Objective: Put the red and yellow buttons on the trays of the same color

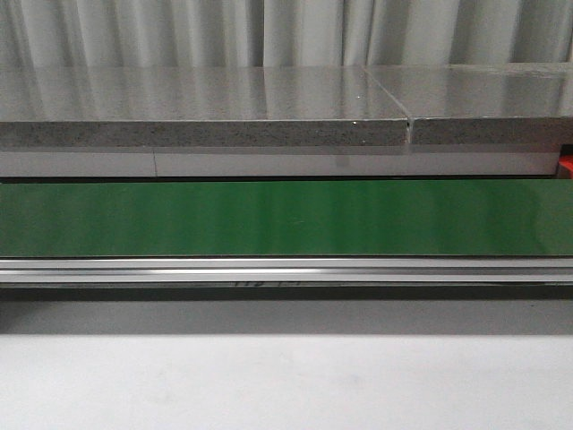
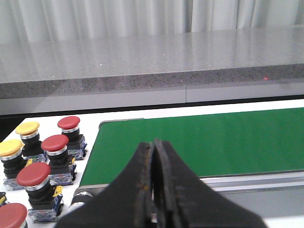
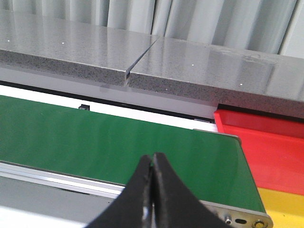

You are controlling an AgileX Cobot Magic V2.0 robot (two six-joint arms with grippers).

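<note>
Both grippers pinched closed and empty above the green conveyor belt (image 1: 286,218).

Left gripper (image 2: 154,183) hangs over the belt's end, red buttons (image 2: 54,143) and yellow buttons (image 2: 27,128) clustered beside it; right gripper (image 3: 153,190) hangs near the far end, by the red tray (image 3: 266,147) and yellow tray (image 3: 285,206); grey stone ledge (image 1: 206,107) and pale curtains (image 1: 134,31) behind.

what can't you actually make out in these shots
- Front view: no buttons or hands show; only a sliver of the red tray at the right edge.
- Left wrist view: the lowest red button is cut off by the frame; the left hand hides the green belt edge behind it.
- Right wrist view: the yellow tray runs out of frame; the right hand covers the near rail.
</note>
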